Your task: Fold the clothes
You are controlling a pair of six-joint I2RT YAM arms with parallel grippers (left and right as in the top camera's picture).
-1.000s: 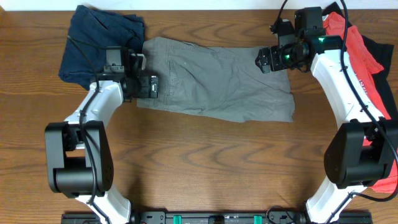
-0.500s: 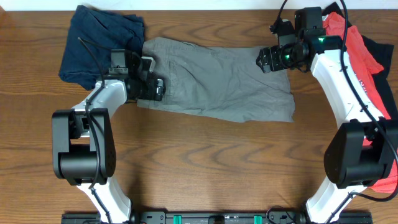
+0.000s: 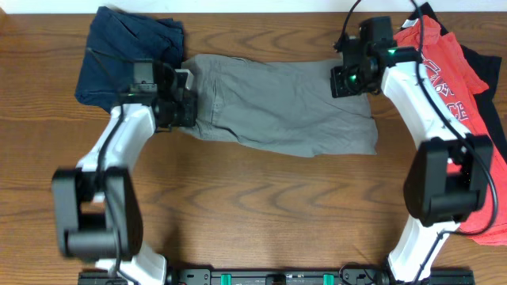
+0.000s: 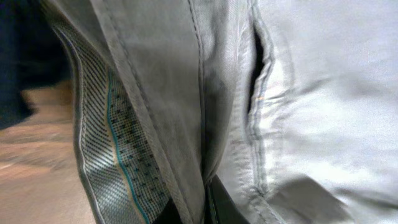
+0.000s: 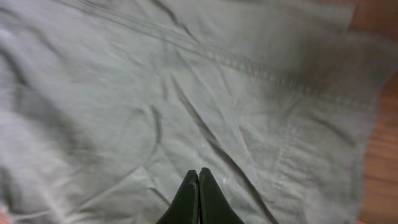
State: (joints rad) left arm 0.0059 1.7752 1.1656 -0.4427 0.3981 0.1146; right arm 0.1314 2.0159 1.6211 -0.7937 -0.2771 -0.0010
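Grey-khaki shorts (image 3: 277, 111) now between left pincer (image 3: 188, 107), right pincer (image 3: 340, 81)

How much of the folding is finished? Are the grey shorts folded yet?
Nothing looks fully folded yet. The grey shorts lie folded in half lengthwise. In hand: the right gripper is shut on nothing above the cloth, and the left gripper sits at the waistband, its grip hidden by cloth. Left: folding these further, then the navy shorts, red T-shirt and black garment, all crumpled.

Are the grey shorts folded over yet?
Yes: overhead, the grey shorts lie folded in half lengthwise on the table.
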